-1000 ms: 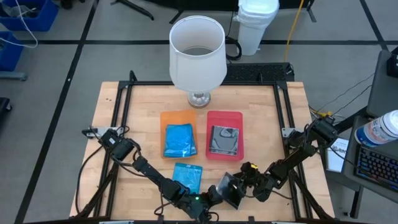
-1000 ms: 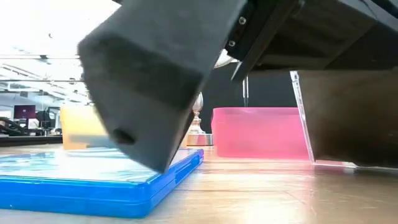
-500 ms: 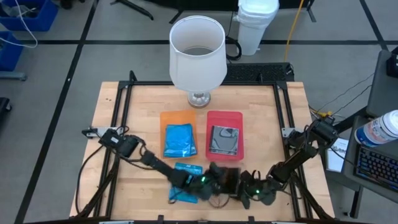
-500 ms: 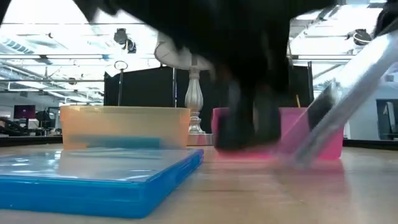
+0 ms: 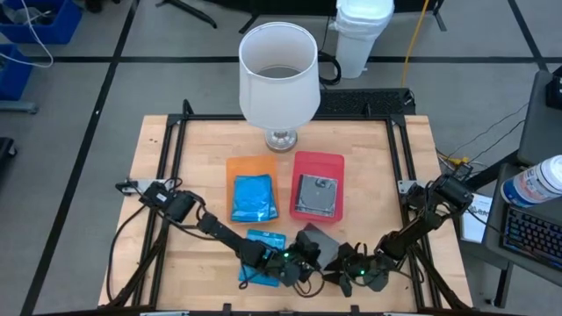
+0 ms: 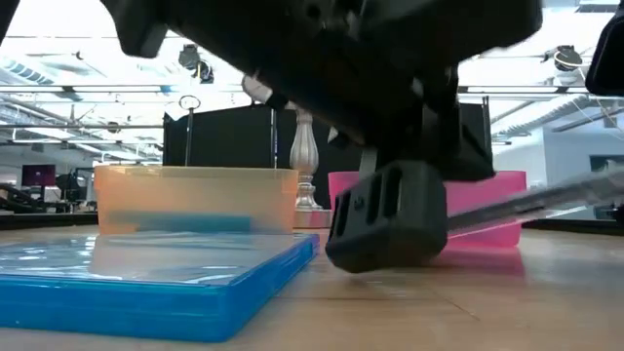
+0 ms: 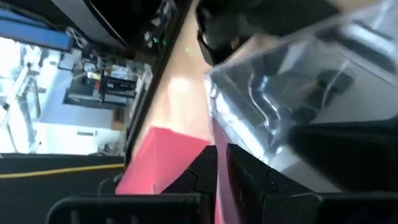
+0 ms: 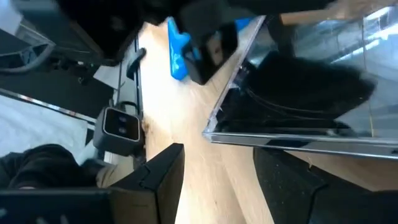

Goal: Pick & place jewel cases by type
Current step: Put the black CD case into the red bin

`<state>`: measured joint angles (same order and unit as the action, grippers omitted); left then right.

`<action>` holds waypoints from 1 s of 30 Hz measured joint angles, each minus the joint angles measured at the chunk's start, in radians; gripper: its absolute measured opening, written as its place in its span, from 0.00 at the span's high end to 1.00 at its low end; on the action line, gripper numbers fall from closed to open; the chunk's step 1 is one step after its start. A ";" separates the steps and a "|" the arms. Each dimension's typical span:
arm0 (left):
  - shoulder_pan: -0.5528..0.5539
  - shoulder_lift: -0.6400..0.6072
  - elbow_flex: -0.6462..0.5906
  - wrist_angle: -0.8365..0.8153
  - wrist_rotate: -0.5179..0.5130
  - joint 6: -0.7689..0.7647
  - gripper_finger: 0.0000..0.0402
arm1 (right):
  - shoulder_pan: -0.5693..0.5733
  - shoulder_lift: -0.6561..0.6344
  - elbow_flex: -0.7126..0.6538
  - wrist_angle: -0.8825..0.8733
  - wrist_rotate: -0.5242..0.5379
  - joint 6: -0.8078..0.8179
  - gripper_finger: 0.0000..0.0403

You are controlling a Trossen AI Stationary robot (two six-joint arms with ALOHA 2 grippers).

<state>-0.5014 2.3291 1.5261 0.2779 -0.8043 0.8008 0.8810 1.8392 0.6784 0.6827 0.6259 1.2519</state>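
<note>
A dark clear jewel case [image 5: 319, 240] hangs tilted near the table's front middle, with my left gripper [image 5: 306, 256] shut on it. My right gripper [image 5: 341, 262] stands open just right of the case; in its wrist view the case's edge [image 8: 280, 140] lies right ahead of the fingers. A blue jewel case [image 5: 266, 237] lies flat on the table under my left forearm. Another blue case [image 5: 253, 195] lies in the orange tray [image 5: 237, 167]. A dark case [image 5: 316, 195] lies in the red tray [image 5: 316, 161]. My left gripper pinches the clear case's left edge [image 7: 214, 124] between its two fingers, coming nearly level from the table's left. The case [image 6: 546, 200] slants upward to the right beyond the fingers; its low end is hidden behind the gripper. My right gripper: whether a finger touches the case I cannot tell.
A white lamp [image 5: 279, 75] on a silver foot stands at the table's far middle, behind the two trays. A black frame [image 5: 176, 158] runs along the table's left, right and far sides. Bare wood lies to the left and right of the trays.
My left gripper has gone toward the far edge, rolling as it went, and now reaches over the blue case on the table. The clear case, which stood nearly upright on its edge, has tipped over and now slants close to flat.
</note>
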 joint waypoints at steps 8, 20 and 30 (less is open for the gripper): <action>-0.002 0.000 0.000 -0.024 0.011 -0.051 0.90 | -0.001 -0.002 -0.001 0.018 0.098 0.038 0.55; 0.011 -0.006 0.002 -0.119 0.110 -0.202 0.90 | -0.005 -0.001 -0.003 -0.015 0.223 0.143 0.55; 0.012 -0.008 0.003 -0.120 0.193 -0.209 0.90 | -0.052 0.000 -0.003 -0.051 0.249 0.169 0.55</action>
<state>-0.4895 2.3207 1.5291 0.1578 -0.6108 0.5921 0.8291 1.8389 0.6750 0.6315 0.8745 1.4209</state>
